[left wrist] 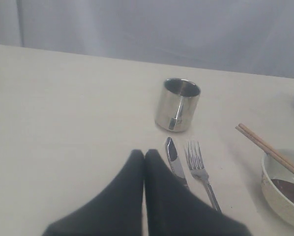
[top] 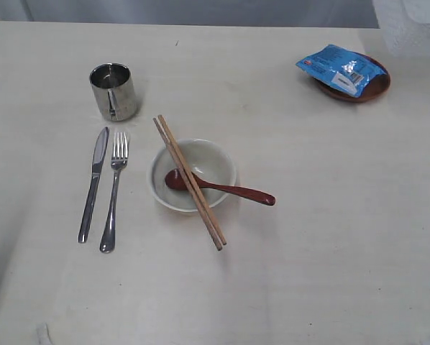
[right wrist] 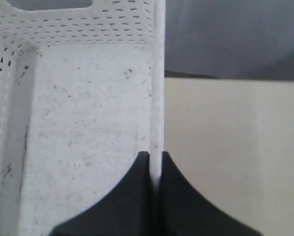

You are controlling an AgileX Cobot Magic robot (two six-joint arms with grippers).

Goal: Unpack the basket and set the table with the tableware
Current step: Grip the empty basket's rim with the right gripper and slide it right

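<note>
Pale beige tabletop with faint wood grain [top: 330, 280] spreads across the exterior view, with a grey backdrop beyond its far edge. At the far right corner of that view sits the white rectangular plastic basket with perforated lattice sides [top: 410, 30], only partly in frame. In the right wrist view the basket's thin side wall [right wrist: 158, 73] runs straight between the black fingers of the right gripper [right wrist: 156, 158], which are pinched closed on it, one finger inside the basket and one outside.

Just beside the basket lies a round brown wooden plate [top: 379, 88] with a blue snack packet [top: 341, 68] resting on top. Well apart from these, near the middle of the table, stands a cream bowl [top: 213, 154]. A reddish-brown wooden spoon [top: 233, 190] rests with its head in the bowl and its handle over the rim. A pair of wooden chopsticks [top: 190, 181] lies slantwise across the bowl. To the bowl's left a steel fork [top: 113, 190] and a steel knife [top: 93, 185] lie side by side, close but apart. Beyond them stands a shiny steel cup [top: 113, 91], upright.

The left gripper [left wrist: 144, 153] is out of the exterior view, its fingertips pressed together and holding nothing.
</note>
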